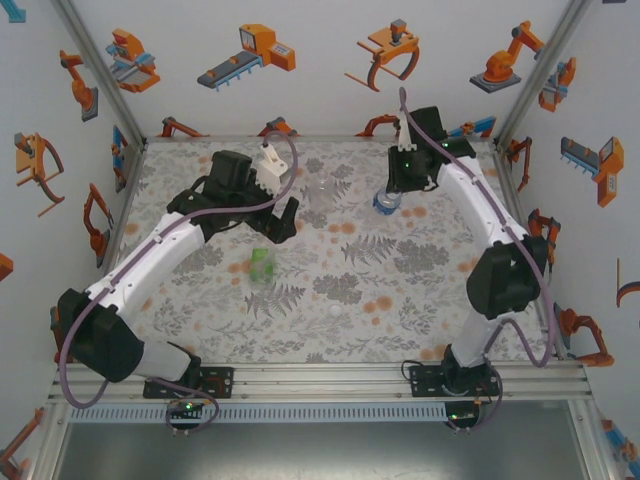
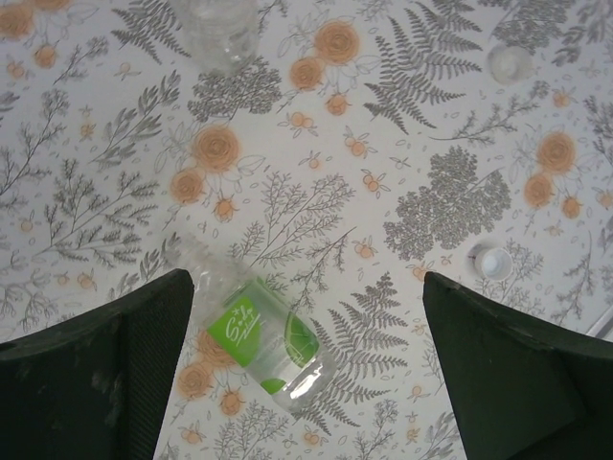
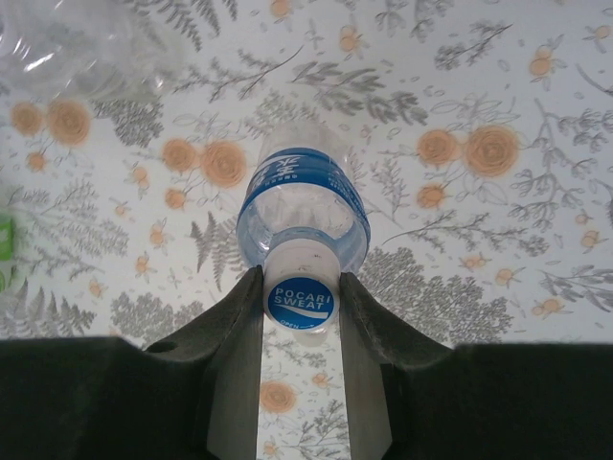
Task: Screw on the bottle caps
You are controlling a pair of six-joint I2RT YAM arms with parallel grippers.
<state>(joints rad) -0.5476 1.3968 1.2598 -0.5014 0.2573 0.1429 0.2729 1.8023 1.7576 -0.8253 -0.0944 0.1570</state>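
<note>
Rear overhead; wrist close-ups down onto table [image 1: 400,300]

Blue-labelled bottle [image 3: 302,206], blue-topped white cap [image 3: 300,287], green-labelled bottle [image 2: 251,331], grey-fern, orange-flower table print [image 2: 450,201].

"POCARI SWEAT" on white bottle cap [image 3: 300,296], white characters on blue label [image 3: 302,182] illegible

The left arm [image 1: 150,250] and right arm [image 1: 490,215] each wear glossy white shells between bulky black joint housings, with a mauve cable [image 1: 58,350] looping alongside, small green lights [image 1: 183,407] by black bolted base plates [image 1: 215,380], and matte black wedge-shaped fingers [image 2: 96,374].
</note>
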